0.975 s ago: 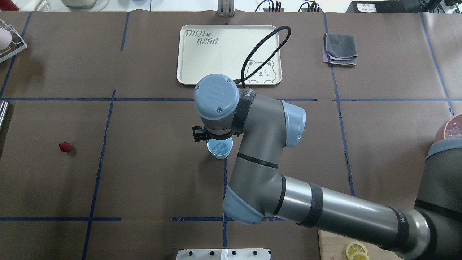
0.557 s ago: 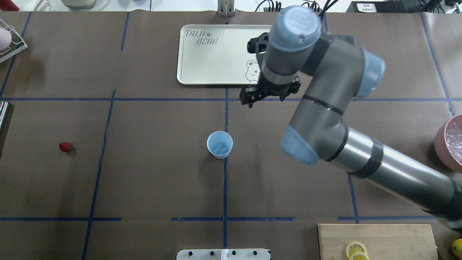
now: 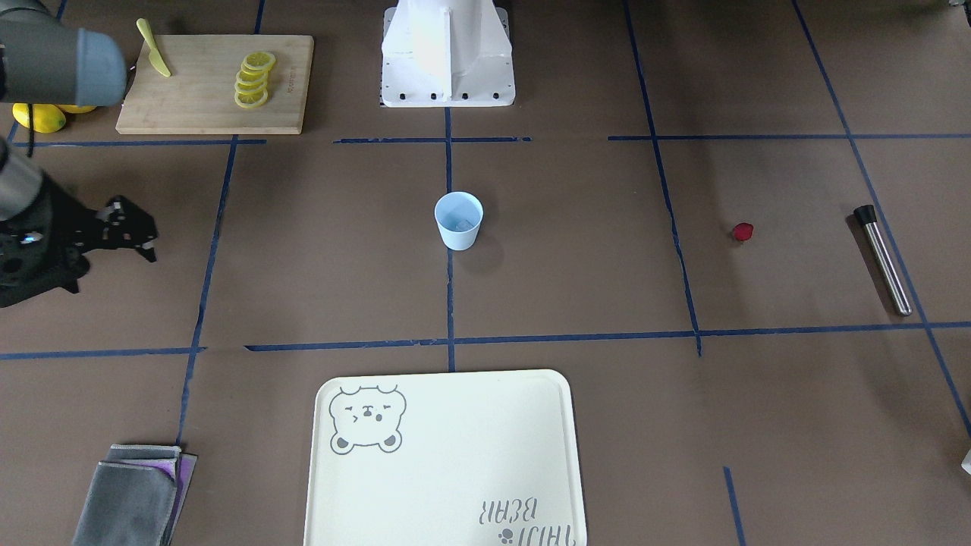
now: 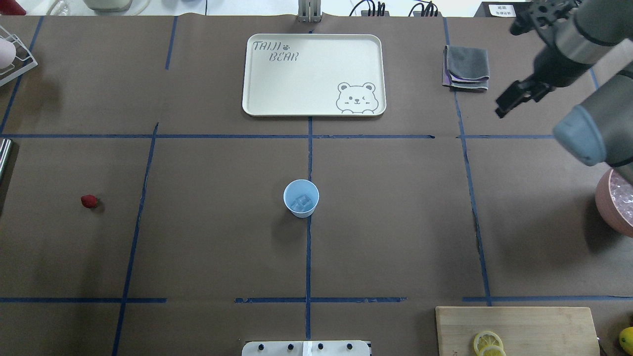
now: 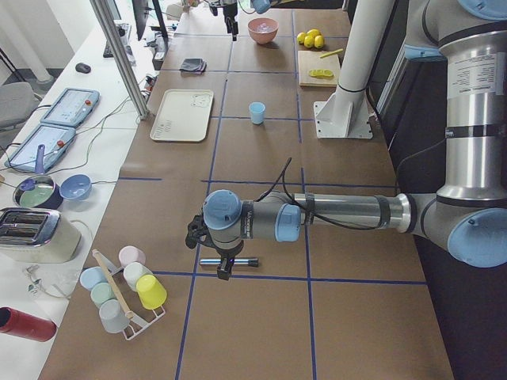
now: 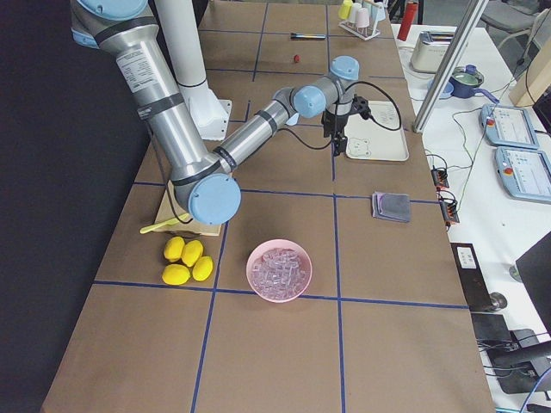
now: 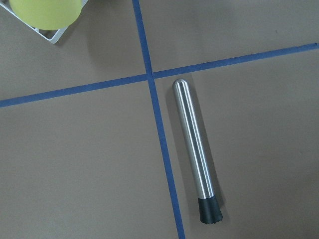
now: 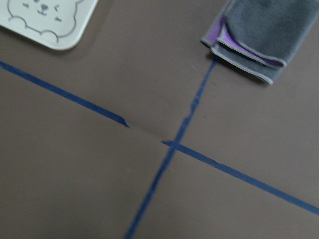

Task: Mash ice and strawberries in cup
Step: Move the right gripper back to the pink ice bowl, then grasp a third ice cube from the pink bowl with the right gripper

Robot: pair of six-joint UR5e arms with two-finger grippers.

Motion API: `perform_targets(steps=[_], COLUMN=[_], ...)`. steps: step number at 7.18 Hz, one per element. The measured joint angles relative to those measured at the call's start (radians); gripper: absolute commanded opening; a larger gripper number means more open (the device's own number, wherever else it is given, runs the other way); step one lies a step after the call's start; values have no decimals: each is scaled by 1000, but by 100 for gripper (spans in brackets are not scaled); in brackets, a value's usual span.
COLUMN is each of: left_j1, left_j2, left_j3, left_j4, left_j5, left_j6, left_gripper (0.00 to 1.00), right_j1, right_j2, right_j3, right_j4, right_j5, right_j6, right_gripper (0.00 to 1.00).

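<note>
at the bottom right of the overhead view a wooden cutting board [image 4: 544, 326] carries lemon slices [image 4: 487, 342], no part of this job.

the cup [image 4: 301, 198] stands upright at mid-frame on a blue tape line, free of both arms. it looks light and thin-walled, so it would likely skid or tip under a sideways push; a hold around its wall should steady it during mashing. the ice [image 4: 302, 201] lies at its bottom, hard, and probably slick and wet.

the strawberry [image 4: 89, 200] lies at mid-left, well apart from the cup. it is probably soft and easily bruised, so a light pinch across its middle seems right.

in the left wrist view a steel muddler [image 7: 195, 154] lies flat beside a tape crossing. its shaft looks smooth and apt to roll; gripping mid-shaft seems safest. the left gripper [image 5: 222, 265] hangs above it in the left side view; its jaws stand open.

the right gripper [image 4: 504, 106] sits at the upper right, blurred, jaws open.

the table [image 4: 207, 247] is covered in brown paper, flat and matte. farther off lie a cream tray [image 4: 277, 112] and a folded grey cloth [image 4: 466, 66]. the room beyond holds a side bench; a cup rack [image 5: 119, 293] stands on the table.
</note>
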Motion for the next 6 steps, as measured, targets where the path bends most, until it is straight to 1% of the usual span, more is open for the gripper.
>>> perform_targets(steps=[1, 2, 3, 4, 5, 6], left_j1=[0, 0, 0, 0, 0, 0], left_j2=[2, 3, 7, 10, 11, 12], left_j3=[0, 0, 0, 1, 2, 2], left_j4=[-1, -1, -1, -1, -1, -1], left_j5=[0, 0, -1, -1, -1, -1], left_j6=[0, 0, 1, 1, 1, 1], left_gripper=[100, 100, 100, 100, 100, 100], right_j1=[74, 125, 149, 157, 159, 159], right_j2=[-100, -209, -323, -412, -470, -511], right_j3=[1, 1, -3, -9, -14, -18], right_j4=[32, 110, 229, 336, 395, 420], right_j5=[36, 53, 56, 46, 21, -6], right_j6=[-137, -222, -263, -279, -295, -326], right_gripper=[97, 97, 91, 88, 84, 81])
